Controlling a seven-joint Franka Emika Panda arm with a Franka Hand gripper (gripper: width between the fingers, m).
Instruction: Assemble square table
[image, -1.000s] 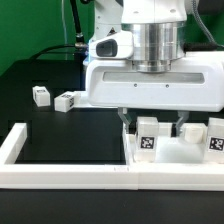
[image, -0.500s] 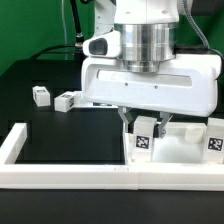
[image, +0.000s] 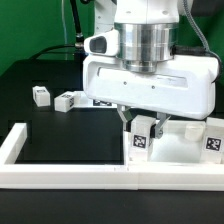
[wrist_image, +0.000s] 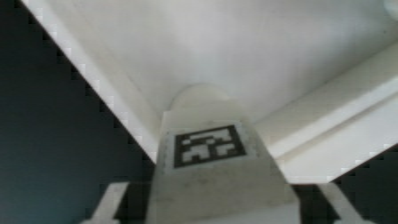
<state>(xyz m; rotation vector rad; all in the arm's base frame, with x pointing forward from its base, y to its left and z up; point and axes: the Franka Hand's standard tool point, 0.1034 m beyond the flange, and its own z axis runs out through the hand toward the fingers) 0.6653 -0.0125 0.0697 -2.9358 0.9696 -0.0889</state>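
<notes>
Toward the exterior view's right, just behind the long white frame (image: 60, 172), the gripper (image: 143, 127) has its jaws narrowed onto 1 roughly upright leg block (image: 143, 141), seemingly pinching 2 of its sides (a tagged face is left bare). It looks light, stiff and smooth, so I judge it could twist or slip unless held squarely across those flats. It is white and squarish with a black-white tag; 2 spare blocks (image: 40, 95) lie close together on the black worktop (image: 60, 135).

Arm (image: 150, 60) hides part of the square top (image: 185, 150) — edge crops one leg block (image: 215, 138).
</notes>
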